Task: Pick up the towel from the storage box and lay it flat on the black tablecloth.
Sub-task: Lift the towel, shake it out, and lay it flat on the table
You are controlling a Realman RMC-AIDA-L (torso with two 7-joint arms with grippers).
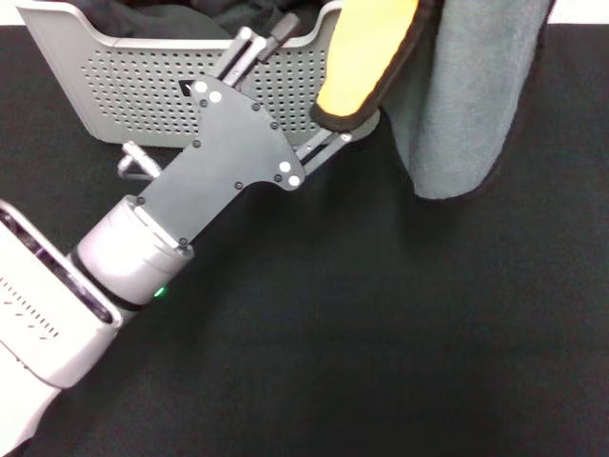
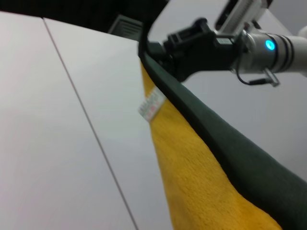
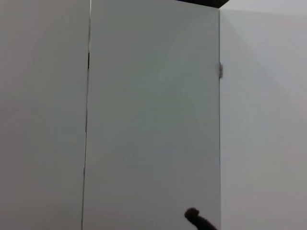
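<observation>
The towel (image 1: pixel 457 105) hangs limp above the black tablecloth (image 1: pixel 381 324) beside the storage box (image 1: pixel 124 95), soft and light, best held by its stitched corners, with the left gripper (image 1: pixel 357 129) apparently clamped on its yellow fold, the right gripper's jaws unseen.

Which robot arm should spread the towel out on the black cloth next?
Probably both, left leading. The left pincer reaches under the hanging towel beside the storage box, low over the black tablecloth. The right pincer grips the towel's top edge.
</observation>
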